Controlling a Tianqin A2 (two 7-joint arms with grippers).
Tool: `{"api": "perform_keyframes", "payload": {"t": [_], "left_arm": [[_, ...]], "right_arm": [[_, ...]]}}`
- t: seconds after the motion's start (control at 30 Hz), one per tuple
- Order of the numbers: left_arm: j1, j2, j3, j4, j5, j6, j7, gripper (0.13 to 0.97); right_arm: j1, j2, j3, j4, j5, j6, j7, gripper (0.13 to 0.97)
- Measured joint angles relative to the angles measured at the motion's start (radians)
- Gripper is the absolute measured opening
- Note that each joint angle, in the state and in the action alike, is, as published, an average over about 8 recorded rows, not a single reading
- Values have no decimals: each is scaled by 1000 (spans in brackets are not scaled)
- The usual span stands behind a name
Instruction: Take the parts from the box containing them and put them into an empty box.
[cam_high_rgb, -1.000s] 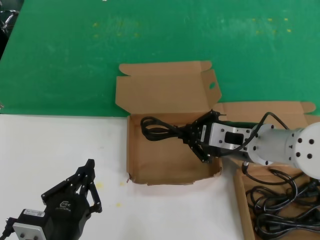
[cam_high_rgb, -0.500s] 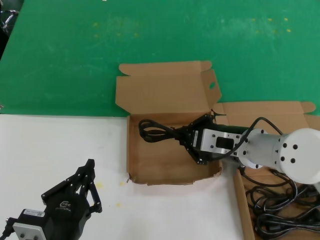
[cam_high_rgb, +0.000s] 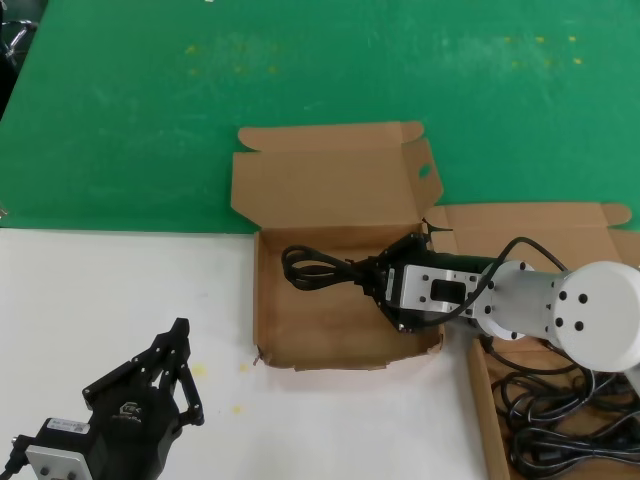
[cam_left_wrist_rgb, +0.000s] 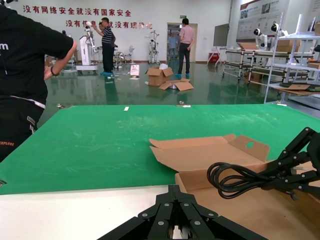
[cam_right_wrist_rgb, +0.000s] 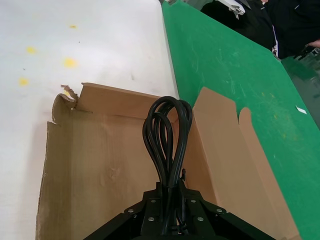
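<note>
One black looped power cord (cam_high_rgb: 318, 268), thin and glossy.

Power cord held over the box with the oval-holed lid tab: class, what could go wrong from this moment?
1. The right gripper clamps the power cord near one end; its free loops may spring out on release and drape over the empty box wall.
2. The cord could snag on the fingers as the gripper withdraws, dragging it back out.
The left gripper waits apart.
</note>
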Motion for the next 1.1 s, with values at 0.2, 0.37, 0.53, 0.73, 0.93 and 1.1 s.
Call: {"api": "perform_keyframes", "payload": {"t": [0.2, 0.37, 0.53, 0.73, 0.93, 1.1], "left_arm": [[0, 0, 0, 0, 0, 0, 0, 132], [0, 0, 0, 0, 0, 0, 0, 132], [0, 0, 0, 0, 0, 0, 0, 132], [0, 0, 0, 0, 0, 0, 0, 132], [0, 0, 0, 0, 0, 0, 0, 132], [0, 0, 0, 0, 0, 0, 0, 132]], "right_arm": [[1, -3, -2, -5, -6, 1, 0, 222], [6, -7, -3, -17, -6, 4, -5, 247], [11, -11, -2, -28, -2, 7, -13, 310], [9, -1, 14, -4, 9, 4, 6, 335], [-18, 31, 59, 108, 6, -9, 95, 460], [-64, 74, 118, 258, -16, -35, 209, 553]]}}
